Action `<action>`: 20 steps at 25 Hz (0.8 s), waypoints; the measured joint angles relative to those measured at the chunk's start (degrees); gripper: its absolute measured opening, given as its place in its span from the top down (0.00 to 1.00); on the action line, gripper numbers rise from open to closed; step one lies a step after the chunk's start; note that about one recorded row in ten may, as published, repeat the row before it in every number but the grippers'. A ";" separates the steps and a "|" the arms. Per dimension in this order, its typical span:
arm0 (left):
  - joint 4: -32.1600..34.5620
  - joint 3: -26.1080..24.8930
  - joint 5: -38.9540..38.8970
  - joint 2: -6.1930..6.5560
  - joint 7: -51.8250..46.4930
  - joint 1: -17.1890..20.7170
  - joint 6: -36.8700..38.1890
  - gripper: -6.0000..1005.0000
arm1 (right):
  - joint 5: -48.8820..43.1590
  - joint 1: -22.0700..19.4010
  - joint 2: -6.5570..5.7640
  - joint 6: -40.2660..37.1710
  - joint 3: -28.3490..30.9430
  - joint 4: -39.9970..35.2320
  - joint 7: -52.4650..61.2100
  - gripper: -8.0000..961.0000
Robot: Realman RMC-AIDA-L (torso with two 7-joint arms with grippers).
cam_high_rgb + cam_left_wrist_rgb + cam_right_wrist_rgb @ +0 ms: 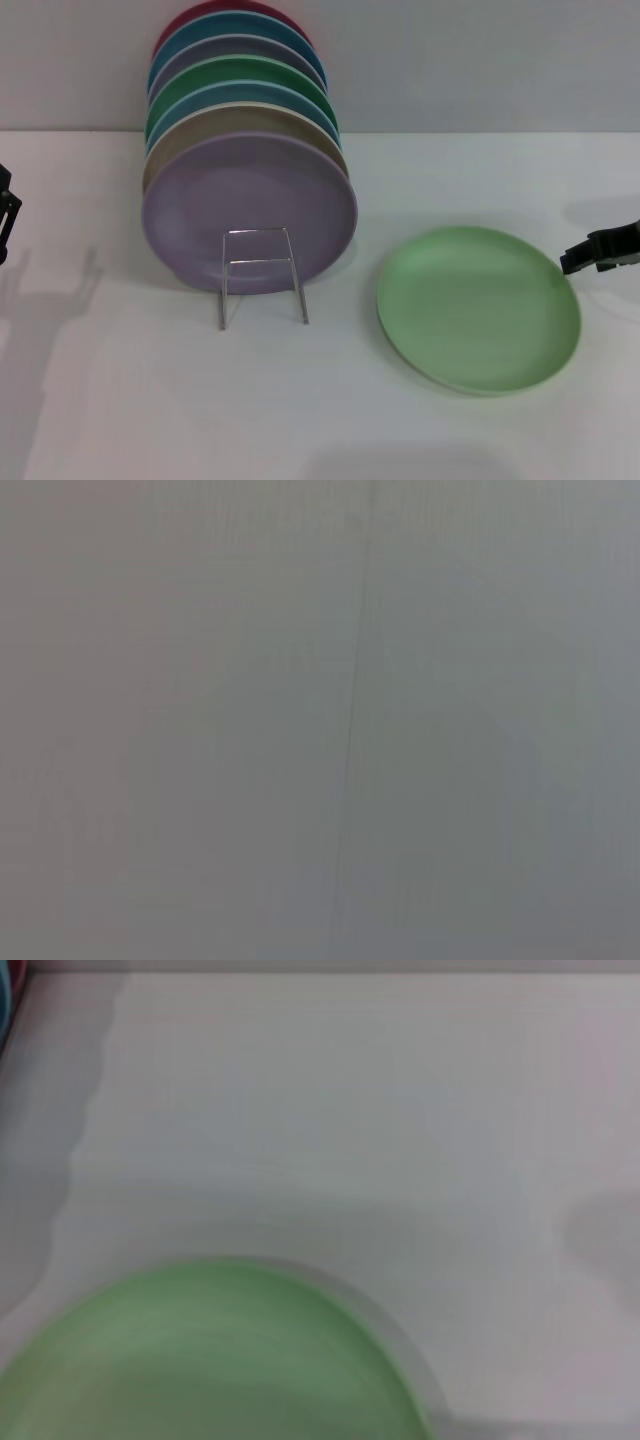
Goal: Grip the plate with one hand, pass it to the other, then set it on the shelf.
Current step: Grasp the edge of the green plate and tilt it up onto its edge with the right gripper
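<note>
Just beside my right hand (572, 262), on its inner side, the plate (478, 308) lies flat on the white table (120, 400). The hand's dark tip is at the plate's far right edge, very near it, but I cannot tell if it touches. I cannot tell if this hand is spread or pressed together. From the right wrist I see the plate (200, 1360) flat on the table (350, 1110) below. The shelf (262, 275) stands well away from this hand, past the plate, toward my left. Its front loop is bare. Behind the loop, plates lean in a row, with a lilac plate (248, 212) in front. My left hand (8, 215) waits at the far left edge, well away from the shelf. It is open.
</note>
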 joint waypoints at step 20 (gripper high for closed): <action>0.02 0.00 0.00 -0.05 0.00 0.22 0.00 0.17 | 0.29 2.47 -0.06 -3.82 -0.25 -9.46 -1.58 0.51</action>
